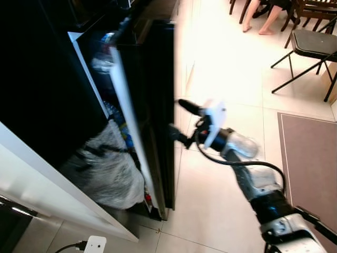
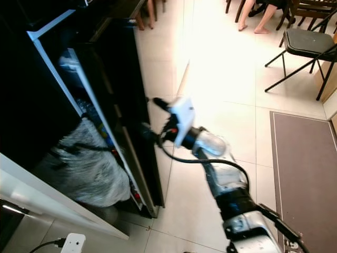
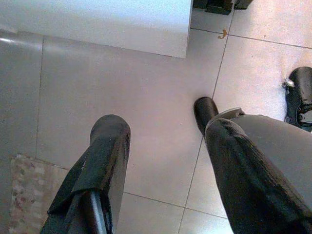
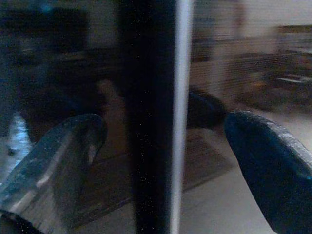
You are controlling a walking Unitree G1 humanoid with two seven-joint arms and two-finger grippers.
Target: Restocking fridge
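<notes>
The black fridge door (image 1: 152, 105) stands part open, its white inner side facing the shelves. My right gripper (image 1: 177, 117) is at the door's outer face, open, both fingers on the outside. In the right wrist view the door edge (image 4: 151, 117) shows behind the two spread fingers (image 4: 63, 156); I cannot tell whether they touch it. Inside the fridge a crumpled grey bag (image 1: 108, 168) lies low down, with bottles and packets on the door shelves (image 1: 124, 132). My left gripper (image 3: 165, 131) hangs open over the floor tiles, holding nothing.
A white counter edge (image 1: 42, 184) runs along the left, close to the fridge. A white plug adapter (image 1: 95, 244) lies on the floor below it. To the right are a brown rug (image 1: 310, 158), a black folding chair (image 1: 310, 45) and a seated person's feet (image 1: 258, 26).
</notes>
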